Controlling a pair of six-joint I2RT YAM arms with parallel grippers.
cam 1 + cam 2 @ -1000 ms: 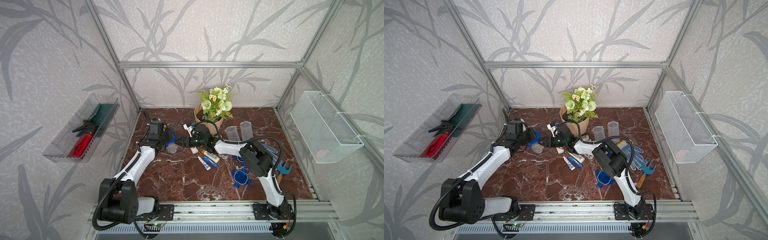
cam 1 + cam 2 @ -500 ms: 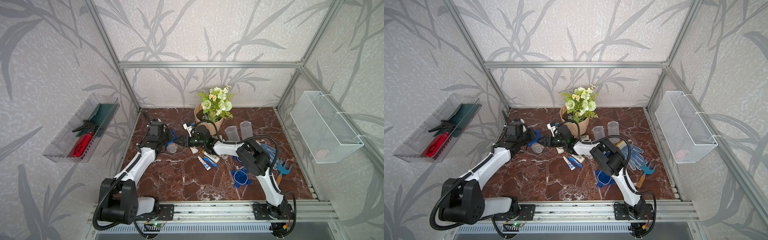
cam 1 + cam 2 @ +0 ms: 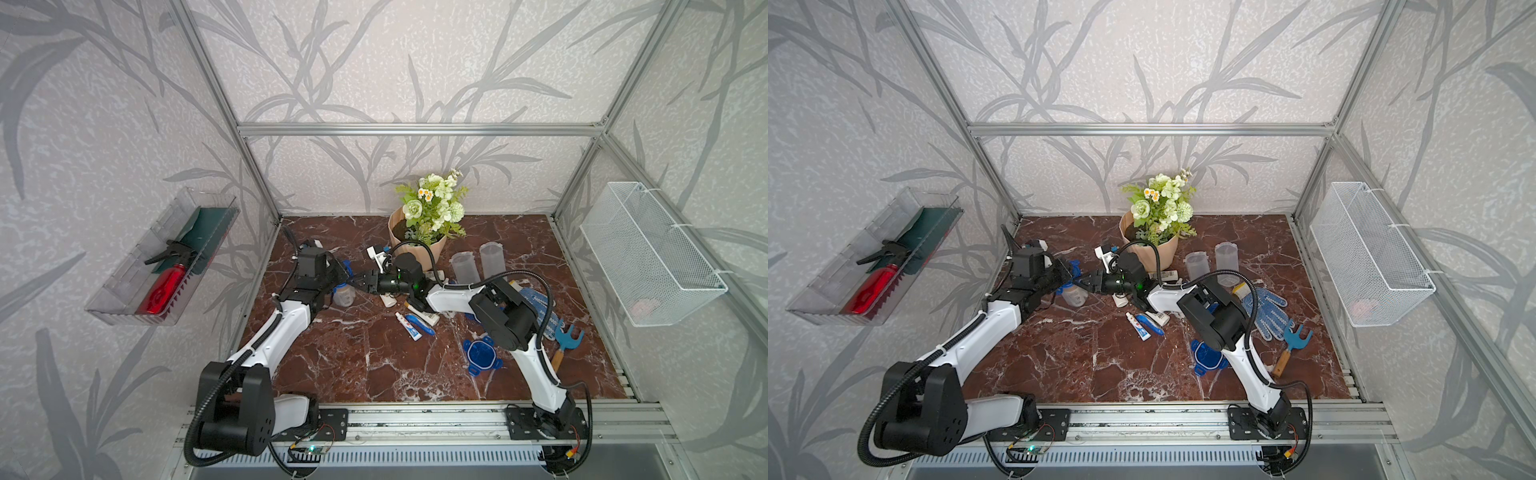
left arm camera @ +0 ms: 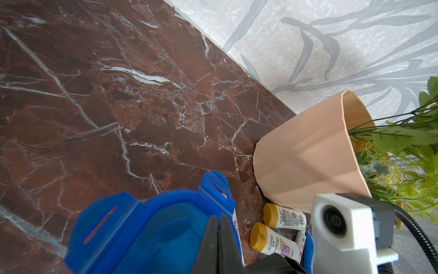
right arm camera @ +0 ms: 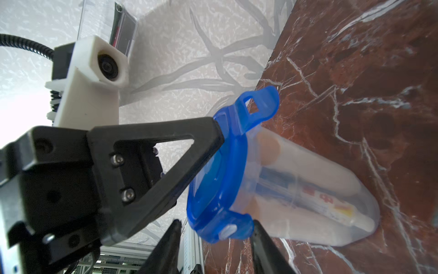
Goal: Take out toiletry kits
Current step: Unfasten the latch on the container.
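A clear jar (image 3: 344, 296) (image 5: 308, 185) with a blue clip lid (image 5: 213, 187) (image 4: 151, 227) stands at the back left. It holds a toothpaste tube (image 5: 320, 199) and a gold-capped bottle (image 5: 270, 151). My left gripper (image 3: 341, 275) (image 4: 219, 220) is shut, its tips on the lid's top. My right gripper (image 3: 357, 281) (image 5: 215, 223) is open and straddles one lid clip. More kit items lie loose: two mini bottles (image 4: 284, 217), a toothpaste tube (image 3: 407, 326) and a blue toothbrush (image 3: 420, 324).
A flower pot (image 3: 417, 245) stands just behind the right gripper. Two empty clear jars (image 3: 461, 266) are right of it. A loose blue lid (image 3: 480, 353), dotted gloves (image 3: 540, 307) and a blue hand rake (image 3: 565, 336) lie to the right. Wall bins hang on both sides.
My right gripper has edged slightly left toward the jar lid. The left arm has shifted slightly toward the front; the jar has stayed put.
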